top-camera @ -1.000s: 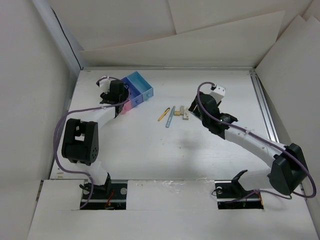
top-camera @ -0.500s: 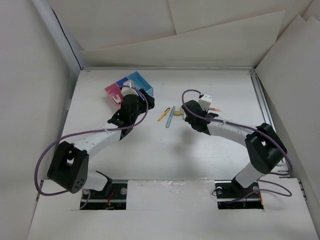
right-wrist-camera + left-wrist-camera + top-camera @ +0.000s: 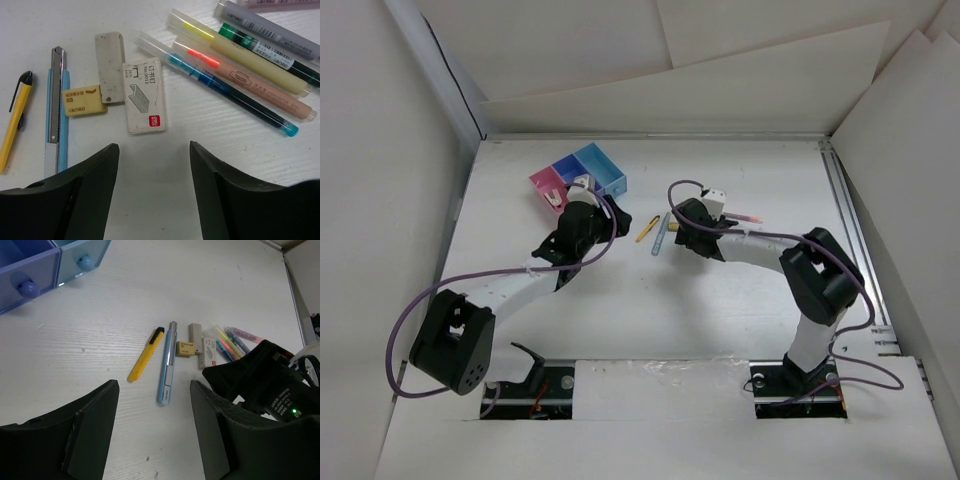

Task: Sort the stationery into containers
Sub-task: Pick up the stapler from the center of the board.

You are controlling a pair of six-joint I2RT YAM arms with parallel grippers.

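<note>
**A:** From above, where does the stationery [image 3: 660,232] lie?
**B:** On the table [image 3: 740,300], toward its far edge, between the left gripper [image 3: 620,222] and the right gripper [image 3: 680,228]. The containers [image 3: 582,176] sit near the far left corner.
**A:** And the left wrist view?
**B:** Its jaws stand apart and empty. The yellow pen [image 3: 146,354] and pale blue cutter [image 3: 167,369] lie beyond them.
**A:** The right wrist?
**B:** Jaws apart too, gripping nothing. A staple box [image 3: 144,96] touches one of two erasers [image 3: 110,67], with capped pens [image 3: 240,55] fanned to the right.
</note>
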